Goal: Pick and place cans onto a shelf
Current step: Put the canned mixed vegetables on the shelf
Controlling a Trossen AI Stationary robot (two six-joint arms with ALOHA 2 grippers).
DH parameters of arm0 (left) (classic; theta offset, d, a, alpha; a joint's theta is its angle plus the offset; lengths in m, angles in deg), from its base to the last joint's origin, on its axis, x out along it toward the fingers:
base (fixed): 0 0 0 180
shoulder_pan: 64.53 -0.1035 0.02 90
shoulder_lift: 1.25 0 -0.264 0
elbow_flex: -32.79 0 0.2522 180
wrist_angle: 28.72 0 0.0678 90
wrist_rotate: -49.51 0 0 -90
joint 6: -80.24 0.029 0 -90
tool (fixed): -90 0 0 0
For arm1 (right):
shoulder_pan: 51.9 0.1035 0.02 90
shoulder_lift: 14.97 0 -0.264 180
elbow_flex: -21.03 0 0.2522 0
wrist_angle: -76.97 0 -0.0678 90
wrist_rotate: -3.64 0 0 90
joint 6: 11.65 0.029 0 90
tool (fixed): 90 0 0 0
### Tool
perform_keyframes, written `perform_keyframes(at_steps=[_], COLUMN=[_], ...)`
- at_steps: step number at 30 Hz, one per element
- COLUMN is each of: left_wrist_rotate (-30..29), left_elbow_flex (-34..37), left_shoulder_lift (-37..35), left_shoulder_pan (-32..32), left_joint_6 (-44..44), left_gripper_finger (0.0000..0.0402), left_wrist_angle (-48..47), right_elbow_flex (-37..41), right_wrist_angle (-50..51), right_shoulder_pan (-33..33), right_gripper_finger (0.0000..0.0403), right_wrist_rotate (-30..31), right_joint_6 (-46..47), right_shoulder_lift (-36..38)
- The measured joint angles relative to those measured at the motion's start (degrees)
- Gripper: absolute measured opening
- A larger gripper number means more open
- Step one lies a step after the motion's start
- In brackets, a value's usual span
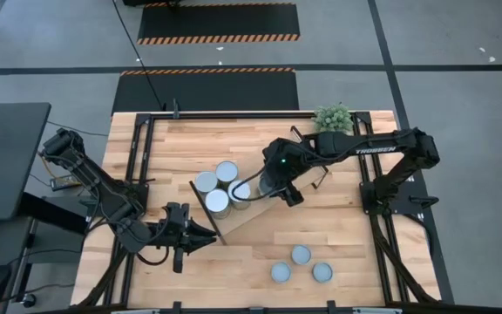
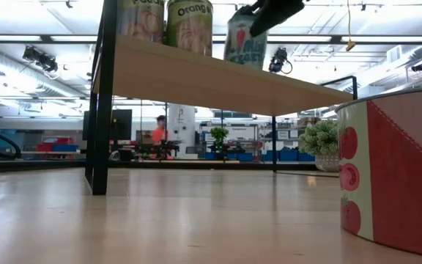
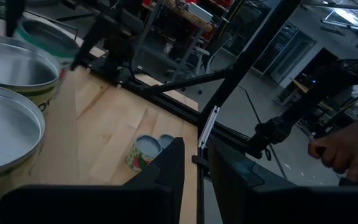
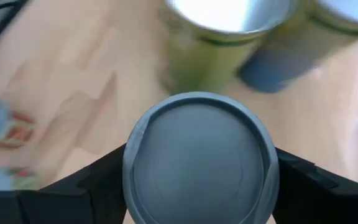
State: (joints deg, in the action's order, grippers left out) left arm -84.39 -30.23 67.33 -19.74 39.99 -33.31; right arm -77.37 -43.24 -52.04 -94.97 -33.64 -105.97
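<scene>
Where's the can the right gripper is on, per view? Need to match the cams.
High: gripped can just right of centre, on the shelf, rightmost of four.
Low: top centre, rightmost of three cans on the shelf.
Left wrist: probably the blurred far can at upper left; not certain.
Right wrist: fills lower centre.
Shared landmark: the shelf.

Around your wooden table (image 1: 338, 231) lies a grey floor (image 1: 460, 52) with black mats edged in orange-and-black hazard stripes (image 1: 218, 38). Looking level across, you see a bright workshop: ceiling strip lights (image 2: 20, 38), blue bins (image 2: 299, 155) along the far wall, potted plants (image 2: 218, 138), and what may be a person in orange (image 2: 160, 132), too distant to be sure.
</scene>
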Motion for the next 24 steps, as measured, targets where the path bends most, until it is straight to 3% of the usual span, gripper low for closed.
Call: perform_keyframes(at_steps=[11,24], left_wrist_rotate=[0.00,0.00], left_elbow_flex=[-0.02,-0.02], left_shoulder_lift=[0.00,0.00], left_shoulder_pan=[0.00,0.00], left_joint_6=[0.09,0.87], left_gripper_finger=[0.0078,0.0078], left_wrist_angle=[0.18,-0.12], right_elbow_flex=[0.00,-6.10], right_wrist_angle=[-1.88,5.23], right_shoulder_pan=[0.00,0.59], right_gripper_finger=[0.0395,0.0399], right_wrist_rotate=[1.22,7.04], right_joint_6=[0.87,3.52], right_shoulder_lift=[-0.87,1.20])
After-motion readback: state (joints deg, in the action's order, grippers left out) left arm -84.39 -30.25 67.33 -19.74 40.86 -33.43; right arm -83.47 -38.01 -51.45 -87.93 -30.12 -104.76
